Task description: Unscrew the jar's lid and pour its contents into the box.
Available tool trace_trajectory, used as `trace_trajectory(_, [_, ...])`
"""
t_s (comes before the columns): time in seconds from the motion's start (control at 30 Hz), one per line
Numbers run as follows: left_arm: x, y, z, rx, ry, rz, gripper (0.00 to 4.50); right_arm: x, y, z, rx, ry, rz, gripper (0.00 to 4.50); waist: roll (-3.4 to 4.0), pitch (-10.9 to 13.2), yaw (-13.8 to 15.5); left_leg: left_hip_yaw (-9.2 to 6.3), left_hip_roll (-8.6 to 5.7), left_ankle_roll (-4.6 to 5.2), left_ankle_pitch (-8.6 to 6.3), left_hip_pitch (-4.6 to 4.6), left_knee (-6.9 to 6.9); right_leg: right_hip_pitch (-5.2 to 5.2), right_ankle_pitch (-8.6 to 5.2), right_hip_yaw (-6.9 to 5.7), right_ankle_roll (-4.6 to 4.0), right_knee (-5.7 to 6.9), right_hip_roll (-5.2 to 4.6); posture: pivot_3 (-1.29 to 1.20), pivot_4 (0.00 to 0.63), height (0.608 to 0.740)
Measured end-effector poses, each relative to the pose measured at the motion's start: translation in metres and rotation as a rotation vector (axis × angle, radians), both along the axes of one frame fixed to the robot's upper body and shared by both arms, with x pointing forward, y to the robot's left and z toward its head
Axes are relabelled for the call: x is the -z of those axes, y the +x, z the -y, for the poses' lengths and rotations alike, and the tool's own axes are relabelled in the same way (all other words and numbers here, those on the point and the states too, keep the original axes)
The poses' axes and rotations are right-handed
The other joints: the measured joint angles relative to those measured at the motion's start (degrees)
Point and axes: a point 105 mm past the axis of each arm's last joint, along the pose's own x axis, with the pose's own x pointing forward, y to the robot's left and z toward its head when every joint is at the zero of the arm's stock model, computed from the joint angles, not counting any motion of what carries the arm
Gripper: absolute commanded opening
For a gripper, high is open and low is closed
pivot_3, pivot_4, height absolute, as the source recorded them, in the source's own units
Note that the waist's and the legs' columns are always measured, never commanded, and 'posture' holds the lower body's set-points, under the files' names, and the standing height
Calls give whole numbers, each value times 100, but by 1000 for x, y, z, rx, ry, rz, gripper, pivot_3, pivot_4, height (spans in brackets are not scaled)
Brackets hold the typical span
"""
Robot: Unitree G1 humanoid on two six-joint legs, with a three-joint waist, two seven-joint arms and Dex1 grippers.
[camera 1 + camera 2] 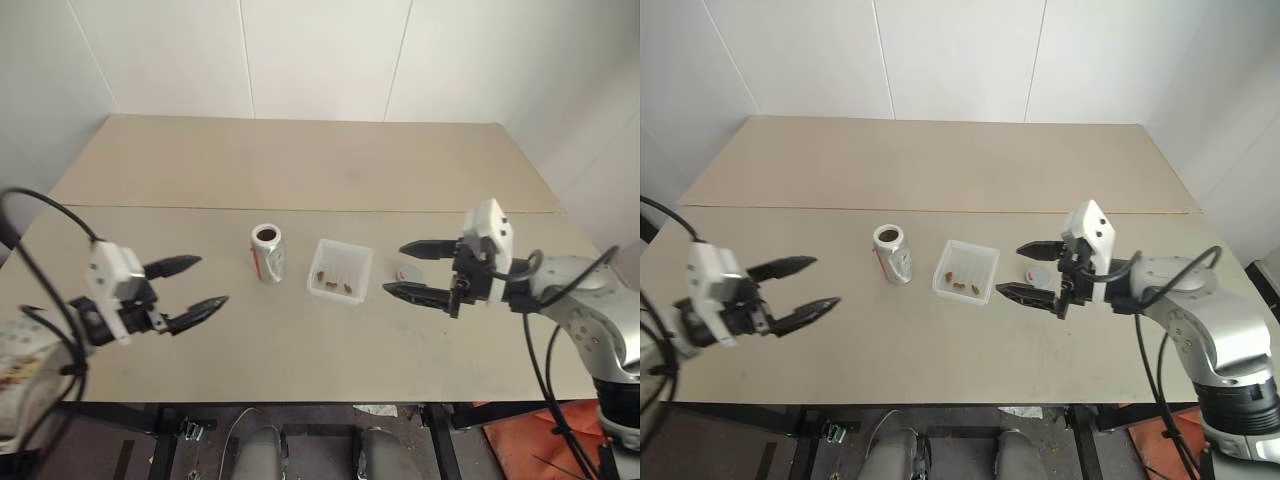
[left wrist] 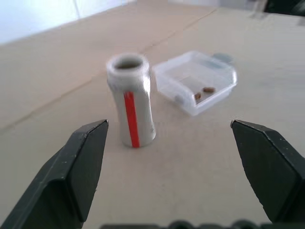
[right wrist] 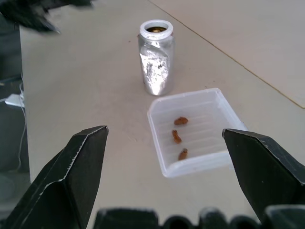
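the left gripper has its two black fingers spread wide apart, holding nothing. ahead of its jaws, apart from them, the small silvery-grey jar with a white, red-marked label stands upright and uncapped on the beige table. the right gripper is likewise spread wide and empty. the shallow translucent white plastic box lies just ahead of its jaws, with small brown nugget pieces inside. the round silvery-grey lid lies on the table between the right fingers.
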Motion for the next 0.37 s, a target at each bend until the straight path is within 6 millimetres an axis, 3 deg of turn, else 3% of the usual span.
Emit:
trace_trajectory(0.13, [-11, -10, 0, 91, 36, 13, 4475, 2, -5, 19, 6, -42, 15, 4500, 1, 1, -5, 7, -2, -3, -3, 0, -2, 0, -2, 3, 5, -1, 4, 0, 150, 740])
trace_trajectory(0.37, [-1, -10, 10, 97, -18, 17, 4475, 0, -3, 30, 60, -51, 19, 4500, 1, 1, -24, 14, 2, -5, -4, 5, -5, -2, 5, 18, 12, 0, 12, 0, 150, 740])
